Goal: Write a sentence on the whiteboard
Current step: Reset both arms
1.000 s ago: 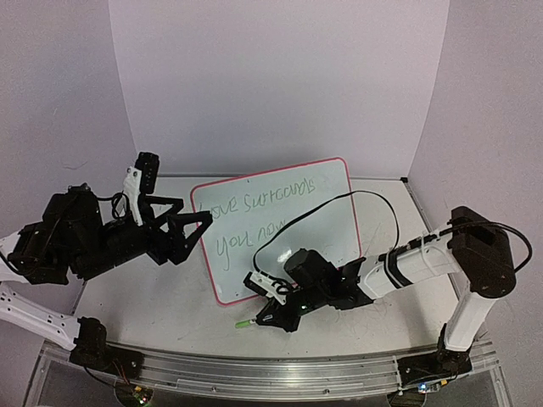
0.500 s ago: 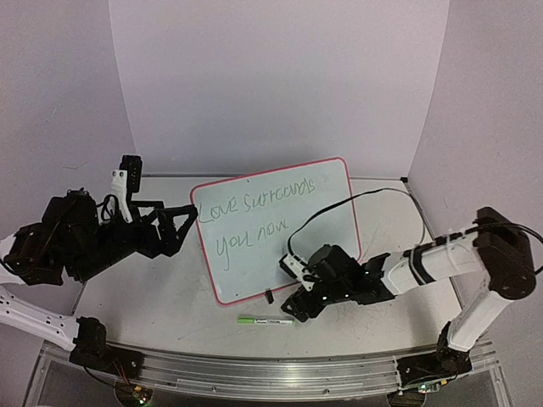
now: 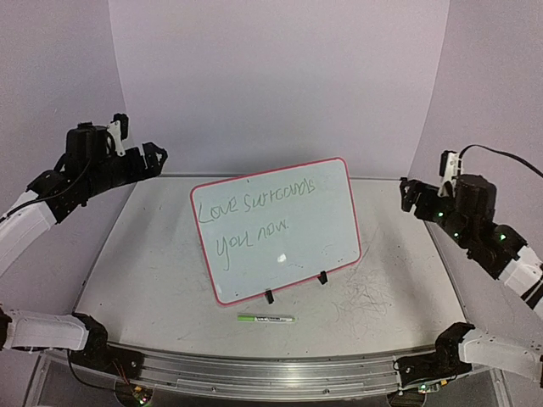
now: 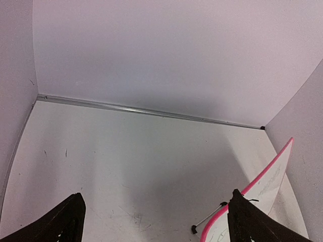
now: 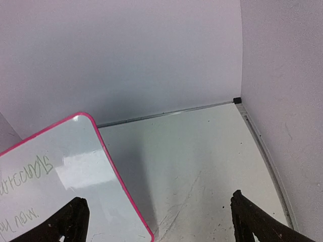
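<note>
The whiteboard (image 3: pixel 276 229) stands tilted on two black clip feet at the table's middle, with a pink-red rim. On it is the sentence (image 3: pixel 254 212), green handwriting in two lines: "Love surrounds you now". My left gripper (image 3: pixel 153 157) hangs raised at the back left, open and empty. In the left wrist view its fingers (image 4: pixel 63 222) stand wide, with the whiteboard's rim (image 4: pixel 267 176) at the lower right. My right gripper (image 3: pixel 411 195) is raised at the right, also open and empty. The right wrist view shows the whiteboard (image 5: pixel 65 161) at the lower left.
A green marker (image 3: pixel 265 319) lies flat on the table in front of the board. Faint grey scribble marks (image 3: pixel 366 292) cover the table right of the board. Walls close the back and sides, and a metal rail (image 3: pixel 271 373) runs along the near edge.
The right gripper opened and let go of the green marker on the table. Both arms then pulled away from the board to their sides, the right one rising. The board stays standing.
</note>
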